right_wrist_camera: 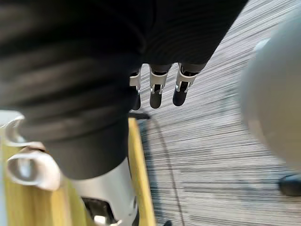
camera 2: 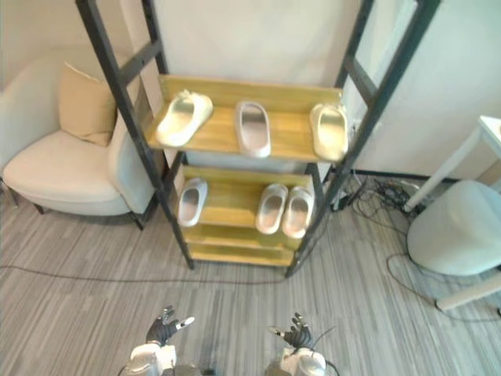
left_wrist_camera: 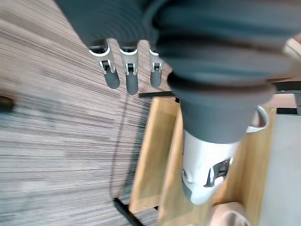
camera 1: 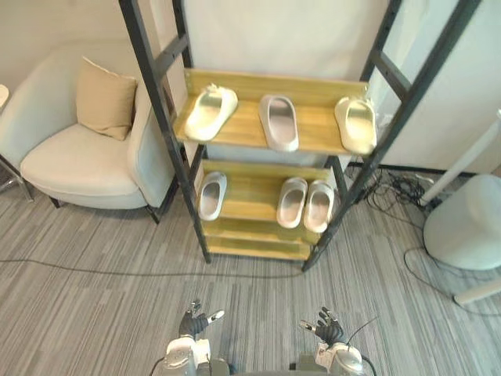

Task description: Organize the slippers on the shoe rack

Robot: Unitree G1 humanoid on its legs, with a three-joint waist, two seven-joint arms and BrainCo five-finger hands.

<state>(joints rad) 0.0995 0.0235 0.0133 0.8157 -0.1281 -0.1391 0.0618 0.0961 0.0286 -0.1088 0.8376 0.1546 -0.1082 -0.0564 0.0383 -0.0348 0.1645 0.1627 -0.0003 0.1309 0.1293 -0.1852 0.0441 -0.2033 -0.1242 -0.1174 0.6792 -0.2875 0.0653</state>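
The left hand point(camera 1: 196, 321) and right hand point(camera 1: 325, 327) hang open and empty, well short of the shoe rack point(camera 1: 317, 129). A careless reach could knock the skewed top-shelf slipper point(camera 1: 210, 112) off.

Losing uprights of shoe rack point(camera 1: 156, 102) past the top edge; cropping armchair point(camera 1: 74, 160) at left edge, pouf point(camera 1: 466, 223) at right; catching one slipper point(left_wrist_camera: 230, 217) half cut off in left wrist view.

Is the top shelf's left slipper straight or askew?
Askew: the left slipper lies diagonally across the top shelf, while the middle slipper beside it points nearly straight back.
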